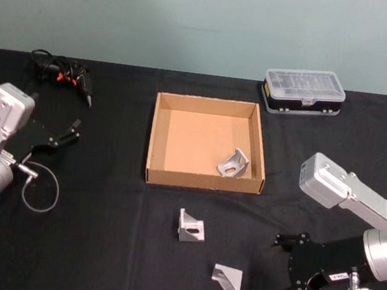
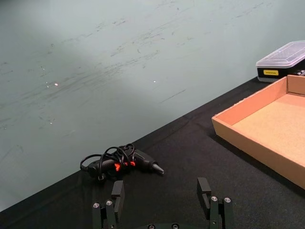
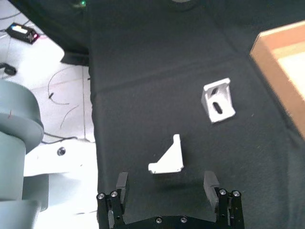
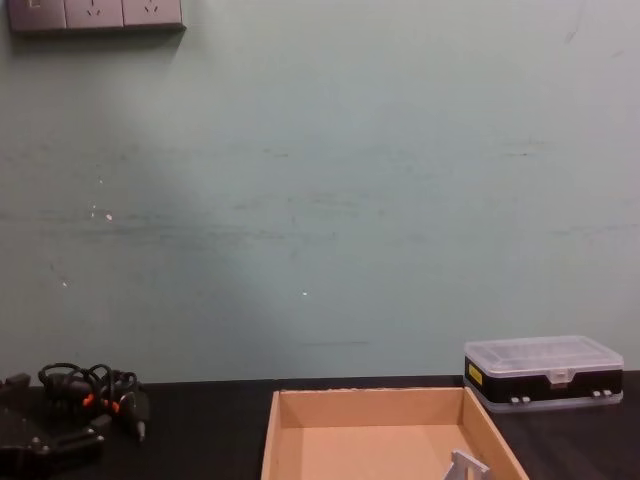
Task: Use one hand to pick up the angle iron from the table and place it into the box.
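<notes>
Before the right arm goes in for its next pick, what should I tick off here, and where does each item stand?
1. Right gripper jaws open and empty: ok.
2. Target ready on the table: ok, the nearest angle iron lies just ahead of the jaws, untouched.
3. Second angle iron apart from the target: ok.
4. Room in the box: ok, a third angle iron sits in its near right corner, the rest is bare.
5. Left gripper out of the way: ok, at the table's left side.
6. Jaws lined up with the target's faces: cannot tell.
</notes>
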Motion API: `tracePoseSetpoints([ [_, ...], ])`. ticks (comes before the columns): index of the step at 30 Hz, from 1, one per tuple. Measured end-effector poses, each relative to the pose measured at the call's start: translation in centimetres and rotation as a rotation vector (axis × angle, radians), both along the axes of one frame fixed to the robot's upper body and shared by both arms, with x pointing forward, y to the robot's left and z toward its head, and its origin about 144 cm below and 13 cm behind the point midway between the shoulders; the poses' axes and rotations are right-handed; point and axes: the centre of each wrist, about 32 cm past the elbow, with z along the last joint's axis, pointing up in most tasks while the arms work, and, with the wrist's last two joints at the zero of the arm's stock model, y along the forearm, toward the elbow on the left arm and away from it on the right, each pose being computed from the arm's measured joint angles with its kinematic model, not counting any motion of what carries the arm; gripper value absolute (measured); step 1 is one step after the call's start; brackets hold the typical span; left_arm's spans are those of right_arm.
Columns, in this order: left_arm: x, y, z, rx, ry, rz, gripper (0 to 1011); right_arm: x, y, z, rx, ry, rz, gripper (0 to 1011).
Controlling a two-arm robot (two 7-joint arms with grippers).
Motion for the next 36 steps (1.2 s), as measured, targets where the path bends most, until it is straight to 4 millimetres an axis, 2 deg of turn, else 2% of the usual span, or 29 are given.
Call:
tracePoseSetpoints([
  [17, 0.0, 0.0, 0.0, 0.000, 0.000, 0.000, 1000, 1.2, 1.7, -1.9, -0.012, 0.022, 0.029, 1002],
  [36, 0.0, 0.0, 0.0, 0.000, 0.000, 0.000, 1000, 2.1, 2.8, -2.5, -0.029, 0.030, 0.051, 1002],
])
